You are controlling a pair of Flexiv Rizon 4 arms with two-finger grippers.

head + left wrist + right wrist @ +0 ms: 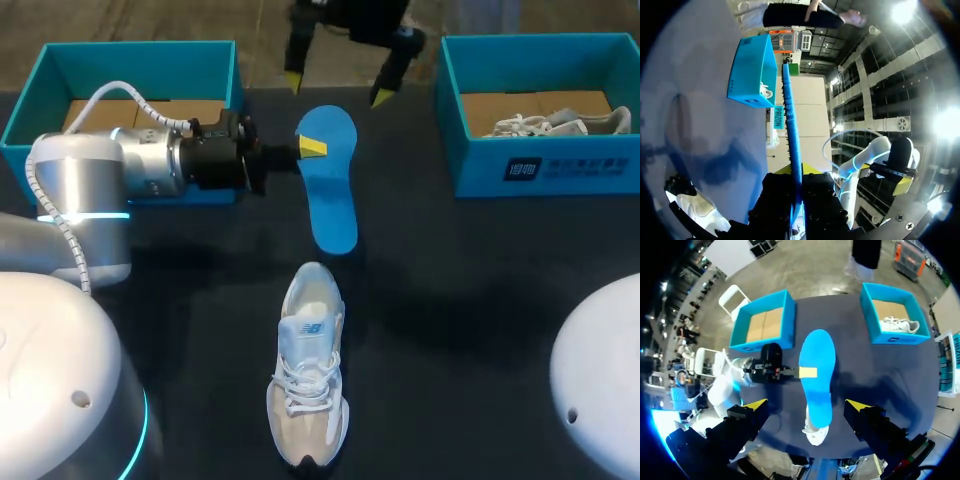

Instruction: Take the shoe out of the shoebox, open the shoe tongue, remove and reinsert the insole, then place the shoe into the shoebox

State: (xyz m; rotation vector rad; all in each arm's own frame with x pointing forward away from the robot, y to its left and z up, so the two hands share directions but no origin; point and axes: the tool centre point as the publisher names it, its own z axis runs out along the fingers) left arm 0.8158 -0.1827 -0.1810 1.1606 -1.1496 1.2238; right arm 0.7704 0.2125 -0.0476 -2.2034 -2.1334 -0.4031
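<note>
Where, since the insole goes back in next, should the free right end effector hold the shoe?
Probably at the heel, coming down from above: the shoe stands upright on its sole, heel toward the insole, so pinching its narrow sides leaves the opening free.

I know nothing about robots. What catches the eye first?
A bright blue insole is clamped at its edge by the left gripper over the middle of the dark table. Nearer the camera a pale sneaker stands on it; the right gripper hangs open beyond the insole.
</note>
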